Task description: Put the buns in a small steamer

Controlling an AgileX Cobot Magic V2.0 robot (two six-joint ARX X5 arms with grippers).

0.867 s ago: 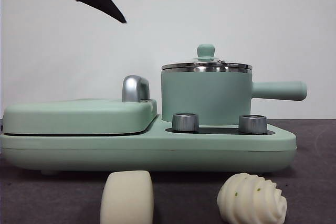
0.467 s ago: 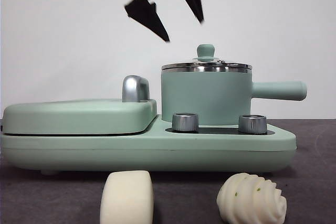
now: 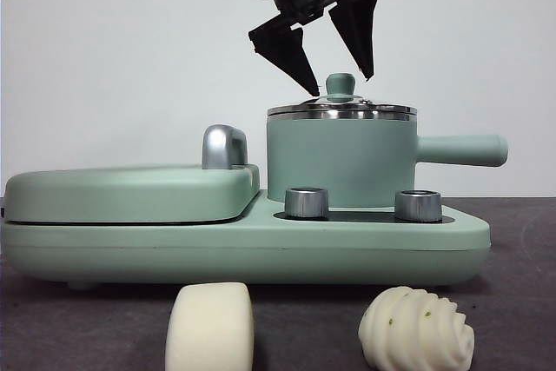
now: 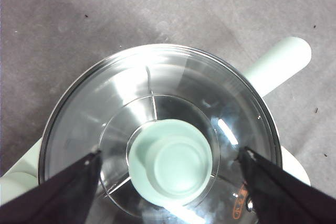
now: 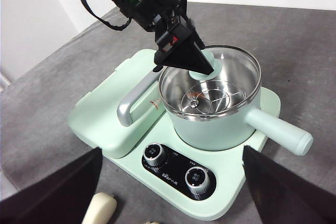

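Because the lid (image 3: 341,110) still covers the small steamer (image 3: 340,161), the left pincer (image 3: 334,65) hangs spread wide over its green knob (image 4: 173,167), holding nothing. Right pincer (image 5: 168,182) waits open, high up. Both buns, smooth (image 3: 210,328) and ridged (image 3: 416,330), sit on the grey tabletop (image 3: 521,301) in front of the matte green cooker (image 3: 243,245).

Small white print on the black control panel (image 5: 176,169) is illegible.

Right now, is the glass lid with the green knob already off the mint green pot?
No, the lid sits on the pot.
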